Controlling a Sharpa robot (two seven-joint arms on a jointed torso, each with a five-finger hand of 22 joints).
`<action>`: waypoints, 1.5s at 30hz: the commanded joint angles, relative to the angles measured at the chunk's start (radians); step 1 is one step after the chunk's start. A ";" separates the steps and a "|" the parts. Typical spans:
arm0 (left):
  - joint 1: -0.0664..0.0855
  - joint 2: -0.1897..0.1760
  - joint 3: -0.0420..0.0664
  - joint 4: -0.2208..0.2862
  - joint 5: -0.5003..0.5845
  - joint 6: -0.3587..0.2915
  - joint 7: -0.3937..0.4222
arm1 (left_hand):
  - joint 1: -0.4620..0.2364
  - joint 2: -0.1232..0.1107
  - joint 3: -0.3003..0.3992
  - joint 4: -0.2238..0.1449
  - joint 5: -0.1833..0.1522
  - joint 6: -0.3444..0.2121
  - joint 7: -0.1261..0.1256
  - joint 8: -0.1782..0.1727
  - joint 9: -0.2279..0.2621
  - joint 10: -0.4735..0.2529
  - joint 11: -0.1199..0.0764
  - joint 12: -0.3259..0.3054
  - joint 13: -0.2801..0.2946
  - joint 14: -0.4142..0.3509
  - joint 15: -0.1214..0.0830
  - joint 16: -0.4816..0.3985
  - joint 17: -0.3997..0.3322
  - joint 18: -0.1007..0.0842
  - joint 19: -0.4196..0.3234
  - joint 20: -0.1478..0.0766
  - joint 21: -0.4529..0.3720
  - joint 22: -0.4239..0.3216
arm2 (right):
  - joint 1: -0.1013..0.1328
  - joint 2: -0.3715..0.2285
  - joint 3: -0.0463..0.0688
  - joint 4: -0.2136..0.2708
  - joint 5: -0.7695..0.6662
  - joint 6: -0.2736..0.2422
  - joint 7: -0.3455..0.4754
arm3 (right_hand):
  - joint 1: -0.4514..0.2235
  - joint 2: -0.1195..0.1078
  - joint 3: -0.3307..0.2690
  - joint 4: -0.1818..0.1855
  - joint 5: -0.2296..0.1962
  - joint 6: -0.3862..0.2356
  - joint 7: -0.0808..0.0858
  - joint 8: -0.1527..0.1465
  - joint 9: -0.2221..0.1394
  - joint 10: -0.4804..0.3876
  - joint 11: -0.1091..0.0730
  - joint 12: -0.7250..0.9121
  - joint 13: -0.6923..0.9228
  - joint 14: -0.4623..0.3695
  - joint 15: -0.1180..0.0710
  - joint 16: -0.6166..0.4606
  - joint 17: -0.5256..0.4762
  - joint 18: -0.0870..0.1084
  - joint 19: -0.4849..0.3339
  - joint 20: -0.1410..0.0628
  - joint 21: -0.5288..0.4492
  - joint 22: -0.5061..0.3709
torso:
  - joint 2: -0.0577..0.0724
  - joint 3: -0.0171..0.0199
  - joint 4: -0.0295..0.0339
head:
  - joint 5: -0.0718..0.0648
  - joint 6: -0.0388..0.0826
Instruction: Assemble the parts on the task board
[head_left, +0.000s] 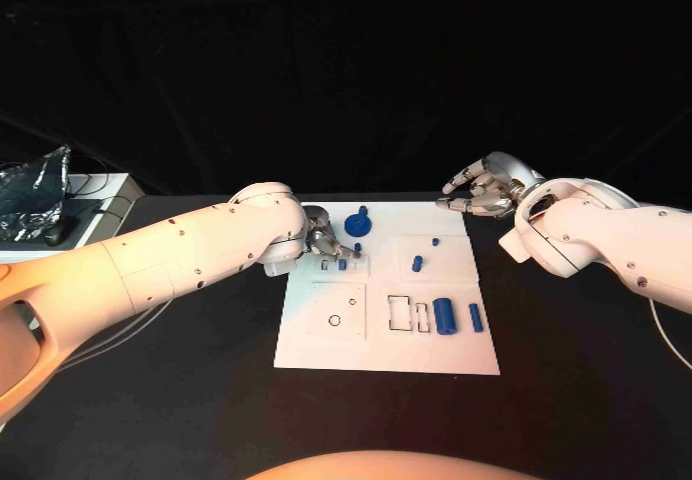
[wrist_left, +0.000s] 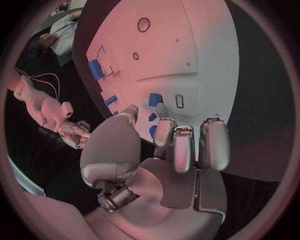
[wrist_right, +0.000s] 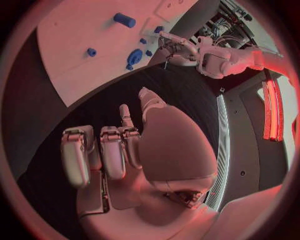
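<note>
The white task board (head_left: 325, 345) lies mid-table. My left hand (head_left: 325, 243) hovers over its far left part, fingers (wrist_left: 181, 145) stretched out, one fingertip right beside a small blue block (wrist_left: 155, 99) next to a rectangular slot (wrist_left: 179, 101). Small blue bits (wrist_left: 152, 117) show in the gap between thumb and fingers; nothing is plainly held. A round blue part (head_left: 359, 224) sits at the far edge, two small pegs (head_left: 417, 264) mid-board, and a blue cylinder (head_left: 446, 315) and a thin bar (head_left: 475, 318) near right. My right hand (head_left: 483, 190) hangs off the board's far right corner, loosely curled and holding nothing.
A grey box with a silvery bag (head_left: 43, 195) stands at the table's far left. Black table (head_left: 577, 380) surrounds the board. In the right wrist view the board (wrist_right: 75, 30), the round part (wrist_right: 134, 56) and my left hand (wrist_right: 181, 47) lie ahead.
</note>
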 joint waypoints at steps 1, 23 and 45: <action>0.000 -0.009 0.003 0.022 0.019 0.002 -0.001 | 0.017 0.022 -0.018 0.001 -0.004 -0.021 0.008 -0.028 -0.013 -0.016 0.004 -0.014 -0.013 0.101 0.008 -0.005 0.248 -0.012 -0.014 0.001 -0.011 -0.011 | -0.001 -0.002 0.000 0.001 -0.009 0.012 0.007 | -0.008 -0.003 0.006 -0.001 -0.002 -0.008 0.003 0.005 0.001 0.064 0.000 -0.002 0.221 0.104 -0.004 0.006 0.262 -0.005 0.087 -0.002 -0.005 0.236 | 0.001 -0.0003 0.0001 | 0.000 0.002; -0.031 -0.070 0.009 0.099 0.064 -0.023 0.016 | 0.130 -0.020 0.253 -0.001 -0.002 -0.083 0.093 -0.246 -0.239 -0.215 0.082 -0.195 -0.273 0.070 0.077 -0.050 0.176 0.013 -0.083 0.062 -0.084 -0.120 | -0.008 -0.014 0.000 0.005 -0.009 0.011 0.006 | -0.008 -0.003 0.006 -0.001 -0.002 -0.008 0.003 0.005 0.001 0.064 0.000 -0.002 0.221 0.104 -0.004 0.006 0.262 -0.005 0.087 -0.002 -0.005 0.236 | 0.002 -0.0013 0.0009 | -0.001 0.000; -0.046 -0.045 0.010 0.073 0.066 -0.052 0.020 | 0.091 -0.029 0.280 -0.001 -0.002 -0.073 0.090 -0.243 -0.250 -0.200 0.080 -0.181 -0.262 0.078 0.075 -0.038 0.194 0.008 -0.068 0.061 -0.071 -0.097 | -0.008 -0.014 0.000 0.005 -0.009 0.012 0.006 | -0.010 -0.002 0.007 -0.001 -0.002 -0.010 0.003 0.006 0.003 0.065 0.000 -0.002 0.222 0.104 -0.004 0.006 0.262 -0.005 0.087 -0.002 -0.005 0.236 | 0.002 -0.0005 0.0004 | -0.004 -0.006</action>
